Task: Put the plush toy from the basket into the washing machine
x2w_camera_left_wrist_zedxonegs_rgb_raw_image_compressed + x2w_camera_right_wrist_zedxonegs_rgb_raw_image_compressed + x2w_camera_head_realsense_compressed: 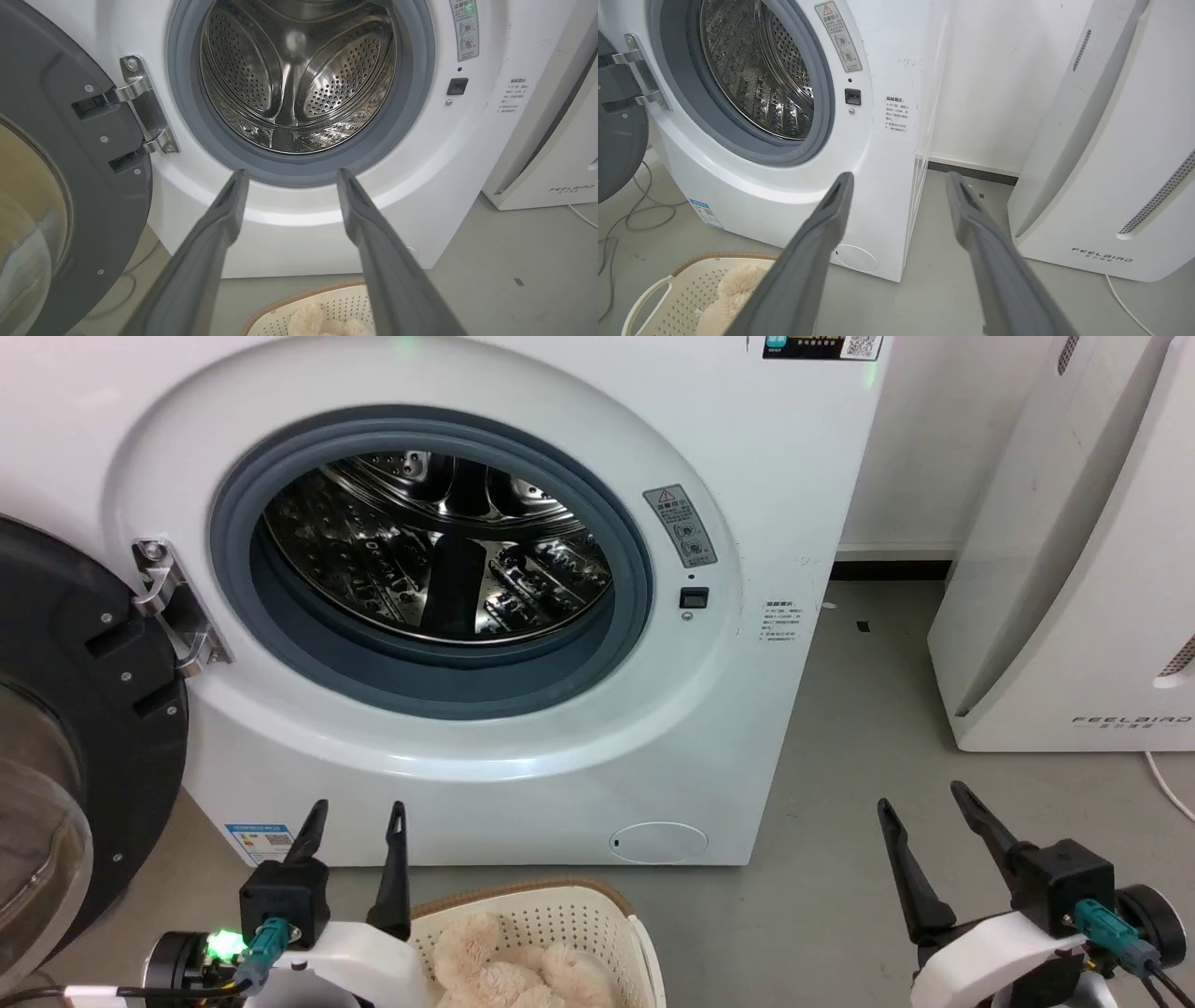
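Toy point(509, 971), fluffy and cream-beige, lies inside the basket point(560, 907) on the floor. It sits at the bottom edge of the head view, just in front of the washer point(775, 476). Only rounded furry lumps show, one of them reaching up toward the washer. The rest is cut off by the frame edge or hidden, so its long axis and which way it points cannot be told. The basket's brown rim curves near the washer's base, with a narrow strip of grey floor point(840, 756) between them.

The washer's door point(93, 709) is swung wide open to the left on its hinge. The round mouth, ringed by a grey-blue gasket point(280, 644), stands open above and beyond the basket, showing the shiny steel drum point(439, 551).

The left gripper point(359, 810) hangs at the lower left, just beside the basket's left rim. Its fingers are spread apart with nothing between them, and they point at the washer's lower front.

The right gripper point(920, 800) hangs at the lower right, well apart from the basket, its fingers also spread apart on nothing. It is over bare floor between the washer's right side and a tall white appliance point(1074, 569).

Thin cables point(626, 219) lie on the floor under the open door.
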You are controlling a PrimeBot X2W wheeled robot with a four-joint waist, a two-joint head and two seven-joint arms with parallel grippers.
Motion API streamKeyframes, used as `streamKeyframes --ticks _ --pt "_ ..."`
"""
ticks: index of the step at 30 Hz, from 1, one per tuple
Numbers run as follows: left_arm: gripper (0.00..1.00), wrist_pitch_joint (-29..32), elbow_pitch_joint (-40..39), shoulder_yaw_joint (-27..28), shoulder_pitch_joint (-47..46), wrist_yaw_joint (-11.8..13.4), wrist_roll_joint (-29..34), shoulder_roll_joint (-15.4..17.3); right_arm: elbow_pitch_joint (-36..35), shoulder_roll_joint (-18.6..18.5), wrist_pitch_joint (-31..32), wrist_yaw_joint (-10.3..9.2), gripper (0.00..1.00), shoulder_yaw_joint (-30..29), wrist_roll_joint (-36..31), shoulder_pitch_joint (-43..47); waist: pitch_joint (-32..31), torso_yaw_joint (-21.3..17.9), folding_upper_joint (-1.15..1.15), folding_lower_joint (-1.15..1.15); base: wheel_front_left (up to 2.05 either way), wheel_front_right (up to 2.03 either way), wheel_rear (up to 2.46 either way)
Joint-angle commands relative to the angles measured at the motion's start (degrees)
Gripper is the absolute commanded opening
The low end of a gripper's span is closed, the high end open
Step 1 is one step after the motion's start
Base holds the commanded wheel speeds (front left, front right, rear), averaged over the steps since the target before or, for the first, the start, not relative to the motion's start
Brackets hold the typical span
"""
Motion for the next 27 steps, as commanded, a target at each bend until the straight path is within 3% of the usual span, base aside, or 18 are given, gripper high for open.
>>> streamKeyframes --ticks 1,27 --pt "1.00 -0.3 0.2 -0.2 0.0 0.1 -0.1 0.0 0.0 0.0 -0.3 0.00 1.00 0.0 0.3 0.1 0.0 0.0 0.00 0.00 0.00 0.00 0.00" --pt "1.00 -3.5 5.4 -2.8 -3.2 1.0 -1.5 0.1 -1.1 0.0 -3.5 -0.01 1.00 -0.9 0.8 -1.2 5.1 -1.1 0.00 0.00 0.00 0.00 0.00"
